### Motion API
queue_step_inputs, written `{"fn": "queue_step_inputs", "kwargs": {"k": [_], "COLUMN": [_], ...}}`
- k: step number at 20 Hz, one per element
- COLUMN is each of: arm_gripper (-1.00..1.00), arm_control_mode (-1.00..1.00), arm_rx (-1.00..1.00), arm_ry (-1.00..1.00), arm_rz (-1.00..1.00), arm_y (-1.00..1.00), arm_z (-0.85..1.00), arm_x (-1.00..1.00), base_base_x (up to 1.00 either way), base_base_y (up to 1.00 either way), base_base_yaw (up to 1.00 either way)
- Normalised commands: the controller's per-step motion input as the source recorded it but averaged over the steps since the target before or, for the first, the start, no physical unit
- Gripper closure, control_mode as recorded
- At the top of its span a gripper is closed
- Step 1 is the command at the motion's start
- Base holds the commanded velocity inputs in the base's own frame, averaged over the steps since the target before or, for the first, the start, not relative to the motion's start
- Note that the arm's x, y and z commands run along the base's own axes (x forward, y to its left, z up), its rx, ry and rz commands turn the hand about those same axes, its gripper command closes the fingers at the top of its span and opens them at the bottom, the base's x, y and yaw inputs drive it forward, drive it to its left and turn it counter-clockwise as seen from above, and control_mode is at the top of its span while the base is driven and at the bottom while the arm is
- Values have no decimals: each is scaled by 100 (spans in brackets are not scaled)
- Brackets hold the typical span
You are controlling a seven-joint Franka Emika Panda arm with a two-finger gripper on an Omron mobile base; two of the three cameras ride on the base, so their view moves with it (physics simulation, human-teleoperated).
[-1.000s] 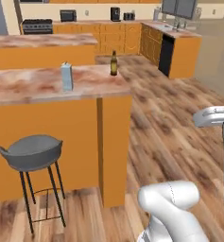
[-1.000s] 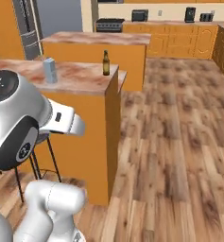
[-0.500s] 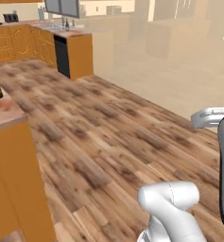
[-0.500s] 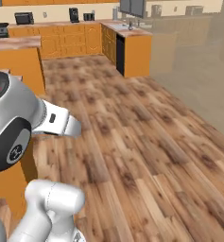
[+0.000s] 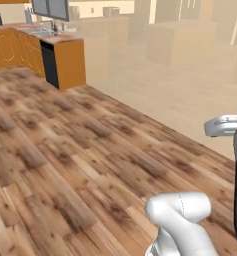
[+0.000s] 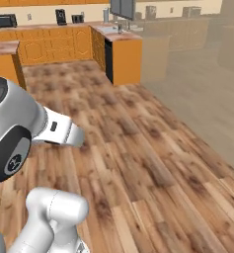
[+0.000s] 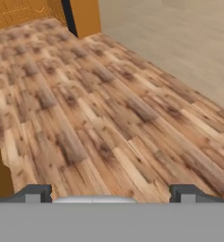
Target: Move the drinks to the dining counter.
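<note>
White arm [image 6: 54, 212], dark joints, seemingly glossy

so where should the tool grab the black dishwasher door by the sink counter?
Probably the top edge of the dishwasher door, approached straight from the front. It is a flat upright panel set into the orange cabinet, and any handle is too small to make out.

Wide stretch of brown plank floor [image 6: 153, 163] runs ahead, meeting a pale, hazy tan area on the right. Far back, a row of orange cabinets [image 6: 54, 45] lines the wall, with small dark appliances [image 6: 6, 21] sitting on the counter [image 6: 39, 27] above them. That run ends in an orange end panel [image 6: 127, 62] with a dark front just beside it, and a dark window [image 6: 122, 8] hangs above. At the left edge, an orange counter corner [image 6: 2, 52] peeks in.
</note>
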Motion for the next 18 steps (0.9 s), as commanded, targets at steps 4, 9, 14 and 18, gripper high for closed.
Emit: {"fn": "queue_step_inputs", "kwargs": {"k": [4, 9, 14, 18], "arm_gripper": [-100, -100, -100, -100], "arm_control_mode": [100, 100, 100, 100], "arm_rx": [0, 0, 0, 0], "arm_ry": [0, 0, 0, 0], "arm_rz": [0, 0, 0, 0], "arm_y": [0, 0, 0, 0], "arm_z": [0, 0, 0, 0], "arm_x": [0, 0, 0, 0], "base_base_x": [100, 100, 100, 100], "base_base_y": [-2, 16, 57, 88], "base_base_yaw": [0, -2, -6, 0]}}
